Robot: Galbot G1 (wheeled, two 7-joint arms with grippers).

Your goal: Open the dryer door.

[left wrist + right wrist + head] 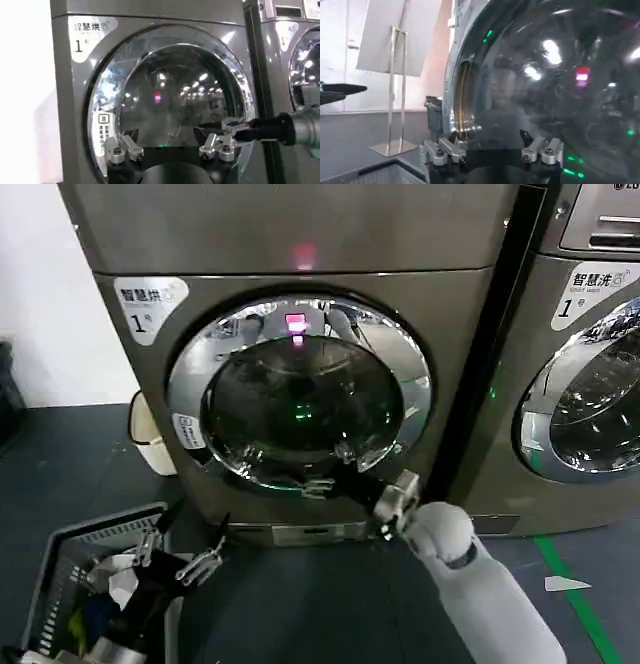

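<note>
Dryer door [300, 389] sitting closed, chrome ring flush on dark machine. Right tool [396, 502] working at ring's 5 o'clock rim, fingers spread, gripping nothing. Left tool [178, 558] idling low by basket [60, 569], fingers parted. Advice: hooking finger behind rim edge, pulling outward along hinge arc, avoiding slipping on chrome.

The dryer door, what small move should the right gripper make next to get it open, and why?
Probably ease the right gripper in toward the chrome ring's lower left edge and hook it. The dryer door looks shut, flush in its frame, and the open fingers sit right at the rim without clearly gripping it. The left gripper waits low over the basket.
</note>
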